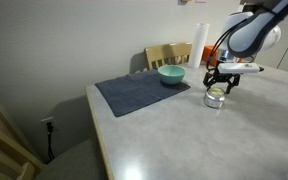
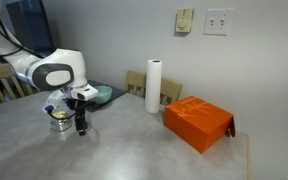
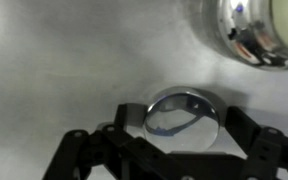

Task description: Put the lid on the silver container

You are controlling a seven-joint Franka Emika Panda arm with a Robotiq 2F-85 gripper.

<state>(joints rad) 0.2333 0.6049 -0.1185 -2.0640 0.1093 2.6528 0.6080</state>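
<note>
One white robot arm reaches over a pale grey table, its gripper hanging low, right of centre in an exterior view and at the lower left in an exterior view. The fingers are spread wide and hold nothing. In the wrist view their dark links fill the bottom of the frame, one on each side of a round, silver-rimmed lid that lies flat on the table at centre. Whether they touch its rim cannot be told. The silver container appears as a shiny, blurred curve in the upper right corner of the wrist view, just beside the lid, which is not on it. In both exterior views the container stands on the table right by the gripper. A teal bowl rests on a dark blue mat at centre. Farther right in an exterior view stand a paper towel roll and an orange box.
</note>
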